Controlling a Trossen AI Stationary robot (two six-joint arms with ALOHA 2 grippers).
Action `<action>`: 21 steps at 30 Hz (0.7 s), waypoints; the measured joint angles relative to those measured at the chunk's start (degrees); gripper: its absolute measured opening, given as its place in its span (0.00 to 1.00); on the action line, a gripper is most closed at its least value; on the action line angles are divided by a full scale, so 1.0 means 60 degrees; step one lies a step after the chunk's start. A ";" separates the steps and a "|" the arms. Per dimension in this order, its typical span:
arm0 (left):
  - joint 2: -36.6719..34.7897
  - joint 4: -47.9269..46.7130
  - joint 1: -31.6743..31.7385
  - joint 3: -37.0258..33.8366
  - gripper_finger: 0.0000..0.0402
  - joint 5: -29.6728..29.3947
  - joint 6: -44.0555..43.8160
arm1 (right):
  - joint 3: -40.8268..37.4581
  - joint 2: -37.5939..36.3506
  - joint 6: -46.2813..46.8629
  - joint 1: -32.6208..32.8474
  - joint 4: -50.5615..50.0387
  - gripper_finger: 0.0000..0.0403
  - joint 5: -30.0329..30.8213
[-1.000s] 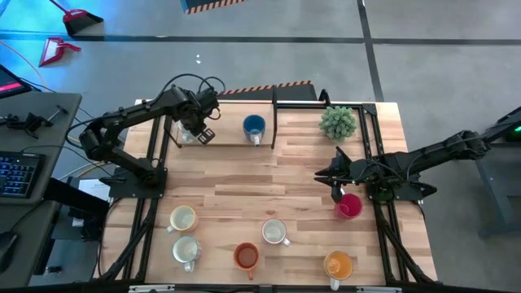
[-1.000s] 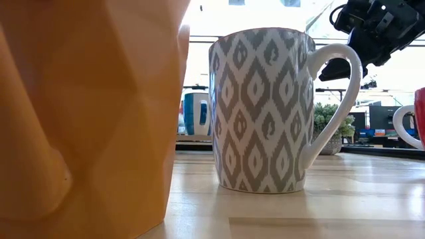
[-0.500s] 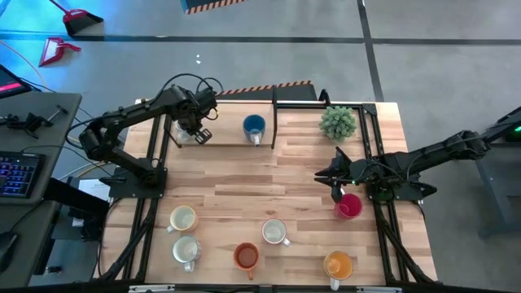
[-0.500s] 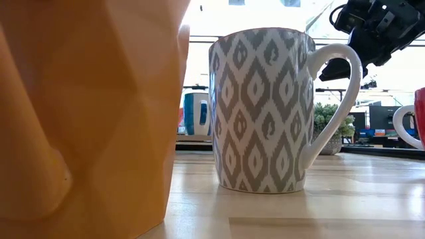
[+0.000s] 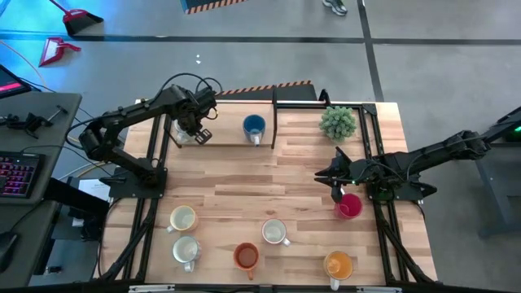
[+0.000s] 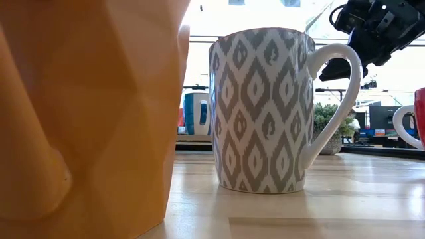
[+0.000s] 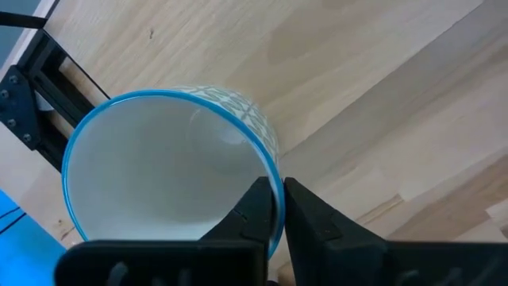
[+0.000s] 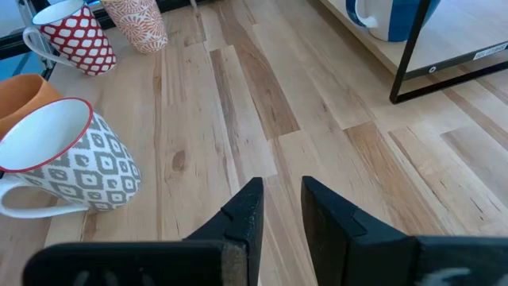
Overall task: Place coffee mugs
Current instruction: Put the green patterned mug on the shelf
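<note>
1. Counter (image 5: 244, 175): far edge carries a low shelf (image 5: 232, 143).
2. On shelf: one mug (image 5: 254, 127) mid, another mug (image 5: 186, 135) at left end w/ left gripper (image 5: 195, 129) on its rim.
3. Plant (image 5: 338, 122) right of shelf.
4. Right gripper (image 5: 335, 181) just beside mug (image 5: 349, 206) at right.
5. Five mugs (image 5: 275, 233) along near edge.

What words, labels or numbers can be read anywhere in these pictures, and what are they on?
No text can be read anywhere.
A small white label on the dark shelf frame: print too small to read.
The mugs carry only patterns: the grey-and-white diamond mug and the red-and-white mug have no lettering.
The blue mug on the shelf shows no words.
</note>
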 joint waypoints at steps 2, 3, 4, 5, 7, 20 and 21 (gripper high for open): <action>0.0000 -0.0044 0.0000 0.0000 0.07 -0.0022 -0.0004 | 0.0000 0.0000 0.0000 0.0000 0.0000 0.17 0.0000; 0.0000 -0.0049 0.0000 0.0000 0.08 -0.0040 -0.0004 | 0.0000 0.0000 0.0000 0.0000 0.0000 0.17 0.0000; 0.0000 -0.0049 0.0000 0.0000 0.10 -0.0044 0.0000 | 0.0000 0.0000 0.0000 0.0000 0.0000 0.17 0.0002; 0.0000 -0.0048 0.0000 0.0000 0.11 -0.0044 0.0004 | 0.0000 0.0000 0.0000 0.0000 0.0000 0.17 0.0002; 0.0000 -0.0049 0.0000 0.0000 0.14 -0.0126 0.0004 | 0.0000 0.0000 0.0000 0.0000 0.0000 0.17 0.0001; -0.0004 -0.0075 -0.0009 0.0000 0.32 -0.0432 0.0102 | 0.0000 0.0000 0.0000 0.0000 -0.0019 0.17 -0.0018; -0.0022 -0.0075 -0.0017 0.0000 0.32 -0.0371 0.0100 | 0.0000 -0.0001 0.0000 0.0000 -0.0059 0.17 -0.0018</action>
